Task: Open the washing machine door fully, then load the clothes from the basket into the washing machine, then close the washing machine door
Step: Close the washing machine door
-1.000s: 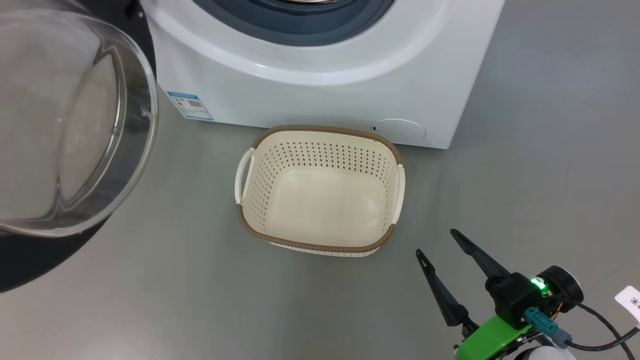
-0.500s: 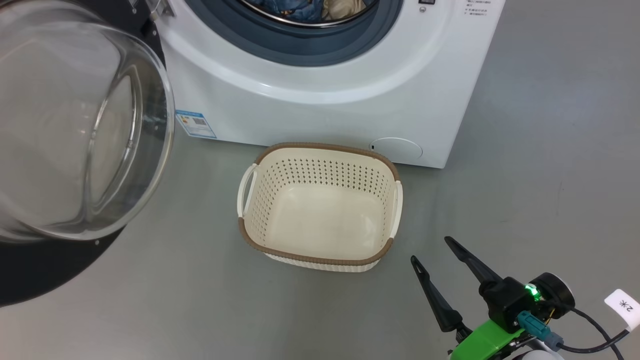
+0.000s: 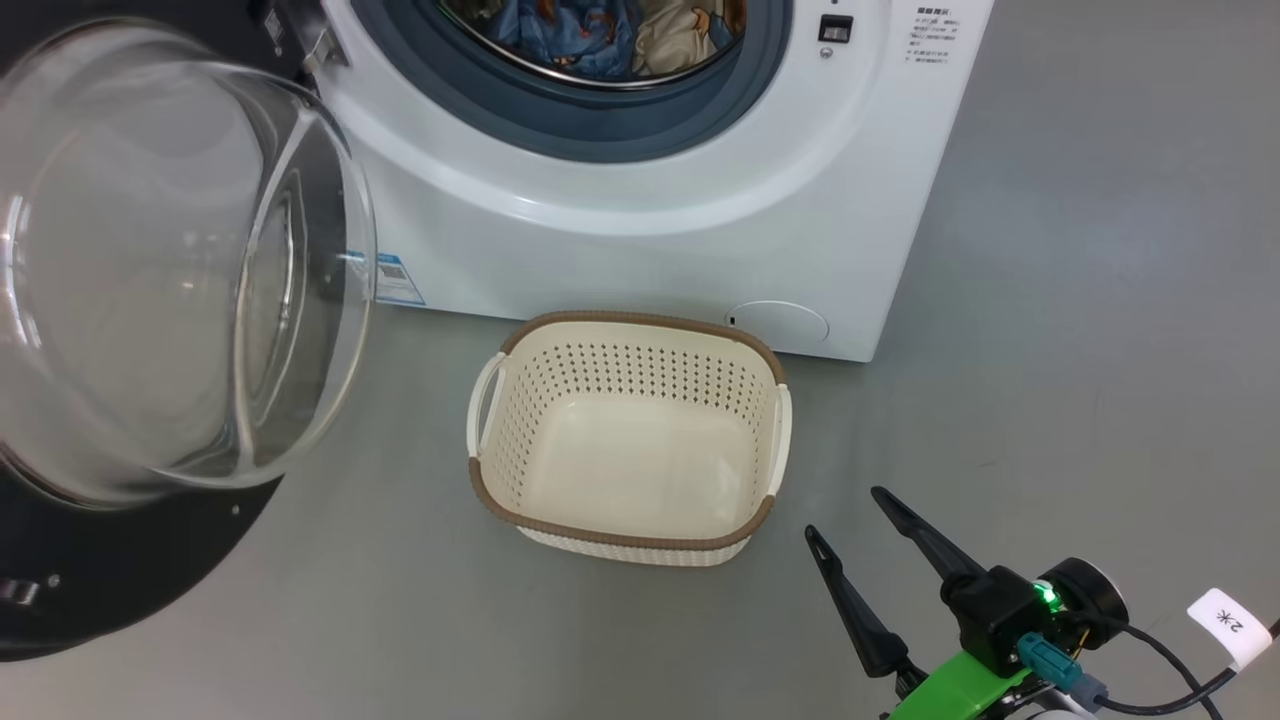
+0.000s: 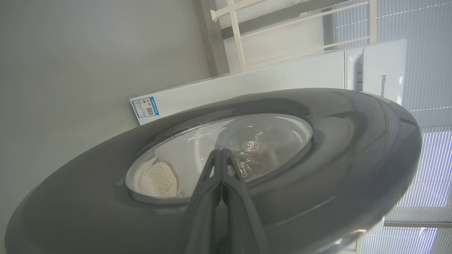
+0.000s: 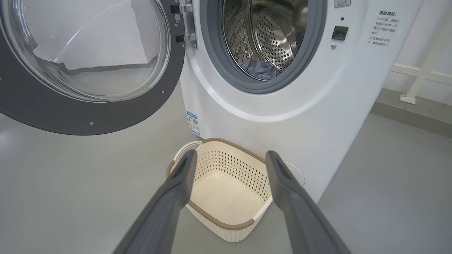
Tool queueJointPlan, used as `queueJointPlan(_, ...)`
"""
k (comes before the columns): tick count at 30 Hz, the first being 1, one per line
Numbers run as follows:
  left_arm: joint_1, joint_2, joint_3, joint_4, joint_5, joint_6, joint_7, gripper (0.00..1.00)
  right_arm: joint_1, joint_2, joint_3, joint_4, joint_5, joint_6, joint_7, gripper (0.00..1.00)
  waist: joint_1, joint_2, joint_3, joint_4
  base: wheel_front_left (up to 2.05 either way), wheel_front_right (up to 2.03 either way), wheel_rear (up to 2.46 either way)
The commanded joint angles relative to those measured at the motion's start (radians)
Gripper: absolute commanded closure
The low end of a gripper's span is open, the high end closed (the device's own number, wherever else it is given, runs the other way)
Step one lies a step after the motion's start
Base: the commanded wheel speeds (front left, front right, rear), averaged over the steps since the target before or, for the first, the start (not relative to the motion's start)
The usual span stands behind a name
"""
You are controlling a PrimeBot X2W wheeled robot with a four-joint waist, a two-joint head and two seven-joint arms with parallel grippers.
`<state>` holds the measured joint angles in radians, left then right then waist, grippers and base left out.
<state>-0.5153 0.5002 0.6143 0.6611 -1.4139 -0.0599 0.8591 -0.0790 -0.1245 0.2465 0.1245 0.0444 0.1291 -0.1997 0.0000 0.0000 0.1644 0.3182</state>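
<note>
The washing machine (image 3: 650,270) stands at the top with its drum open. Its door (image 3: 120,570) is swung out to the left, the glass bowl bulging toward me. The clothes lie in the drum, a blue printed one (image 3: 580,35) beside a cream one (image 3: 680,40); the blue one (image 5: 259,68) shows past the gasket. The basket (image 3: 640,320) sits empty on the floor before the machine. My right gripper (image 3: 845,515) hangs open to the basket's right, its own view (image 5: 231,155) looking over the basket (image 5: 212,213). My left gripper (image 4: 221,151) is shut, pointing at the outer face of the door (image 4: 335,141).
Grey floor (image 3: 1100,300) spreads to the right of the machine. A round service flap (image 3: 778,322) sits low on the machine's front. A white railing (image 5: 416,81) runs along the wall at the right. A cable with a white tag (image 3: 1225,620) trails by my right wrist.
The head view has tilted up, bringing the drum and the clothes into the picture. The door's glass bowl now overlaps the blue label. The right gripper has stayed open in place.
</note>
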Motion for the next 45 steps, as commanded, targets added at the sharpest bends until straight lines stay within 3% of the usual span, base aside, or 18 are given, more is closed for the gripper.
queueJointPlan(1, 0.016, 0.042, 0.012, -0.039, -0.013, 0.004, 0.02, 1.0, 0.003, 0.008, 0.026, -0.019, 0.0, 0.002, -0.012, 0.0, 0.0, 0.0, -0.005, -0.003, 0.0, 0.0, 0.0)
queueJointPlan(25, 0.258, -0.22, -0.08, -0.552, -0.053, 0.1, 0.143, 1.0, 0.004, 0.03, 0.009, 0.007, 0.002, 0.002, -0.034, 0.0, 0.0, 0.0, -0.043, -0.04, 0.0, 0.0, 0.0)
queueJointPlan(35, 0.291, -0.321, -0.145, -0.665, -0.052, 0.128, 0.144, 1.0, 0.007, 0.043, -0.006, 0.014, 0.0, 0.002, -0.043, 0.0, 0.0, 0.0, -0.051, -0.077, 0.0, 0.0, 0.0)
queueJointPlan(45, 0.284, -0.403, -0.214, -0.67, -0.047, 0.125, 0.117, 1.0, 0.001, 0.046, -0.015, 0.012, -0.003, 0.002, -0.047, 0.0, 0.0, 0.0, -0.039, -0.125, 0.0, 0.0, 0.0)
